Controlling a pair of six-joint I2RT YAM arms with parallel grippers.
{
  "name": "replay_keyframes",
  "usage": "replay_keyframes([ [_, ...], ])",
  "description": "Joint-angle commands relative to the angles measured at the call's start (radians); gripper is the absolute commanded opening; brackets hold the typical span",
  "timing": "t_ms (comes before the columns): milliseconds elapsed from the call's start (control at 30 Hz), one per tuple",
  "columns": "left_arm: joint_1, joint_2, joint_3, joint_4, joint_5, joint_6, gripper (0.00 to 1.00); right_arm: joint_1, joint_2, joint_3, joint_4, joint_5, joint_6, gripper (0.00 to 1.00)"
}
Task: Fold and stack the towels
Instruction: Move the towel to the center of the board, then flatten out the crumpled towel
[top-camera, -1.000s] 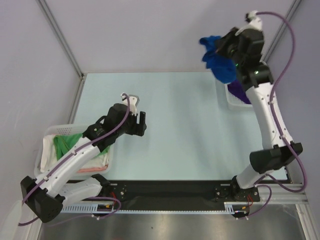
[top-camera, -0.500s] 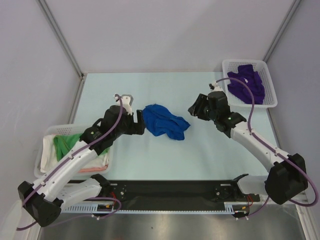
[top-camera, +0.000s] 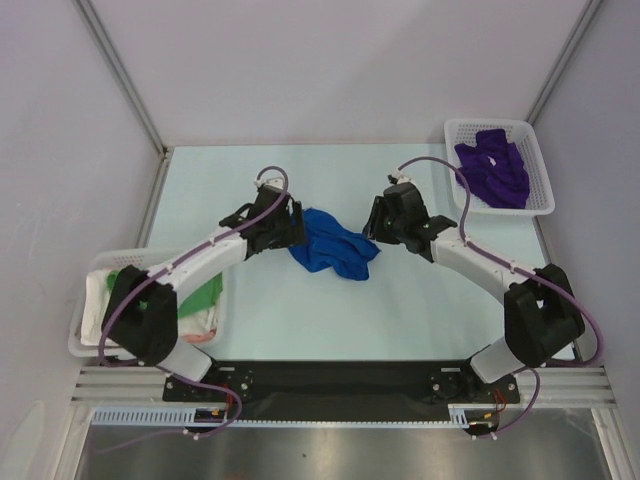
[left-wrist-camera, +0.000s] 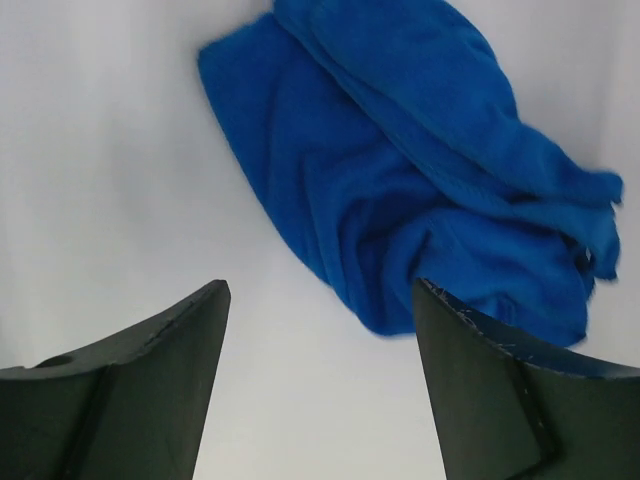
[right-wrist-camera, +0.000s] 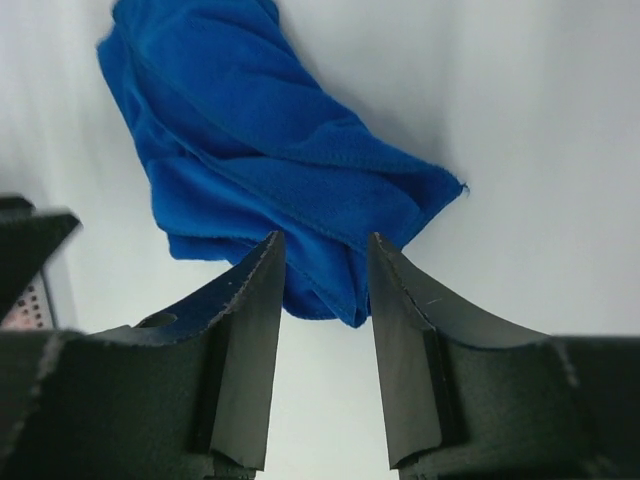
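Royal blue towel lying crumpled at centre of table, frame middle in top view. Left claw being held wide open just left of towel, nothing gripped; towel seen beyond fingers in left wrist view. Right claw being held partly open at towel's right edge, cloth showing between fingertips, not clamped. Purple towel lying bunched in white mesh basket, upper right. Green towel plus white ones lying in basket at lower left.

overhead view faces down; both wrist views share, seemingly close, blue towel.
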Motion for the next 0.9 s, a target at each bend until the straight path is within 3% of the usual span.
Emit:
replay_keyframes([
  [0,0.082,0.072,0.069,0.104,0.042,-0.031,0.78,0.011,0.007,-0.017,0.044,0.016,-0.009,0.42],
  [167,0.129,0.216,0.151,0.178,0.111,-0.013,0.71,0.047,0.043,-0.016,0.044,0.065,-0.057,0.41],
  [367,0.143,0.369,0.298,0.123,0.135,-0.015,0.65,0.074,0.109,0.018,0.019,0.067,-0.083,0.41],
  [867,0.166,0.460,0.401,0.103,0.160,0.001,0.62,0.150,0.217,0.128,-0.135,0.184,-0.205,0.49],
])
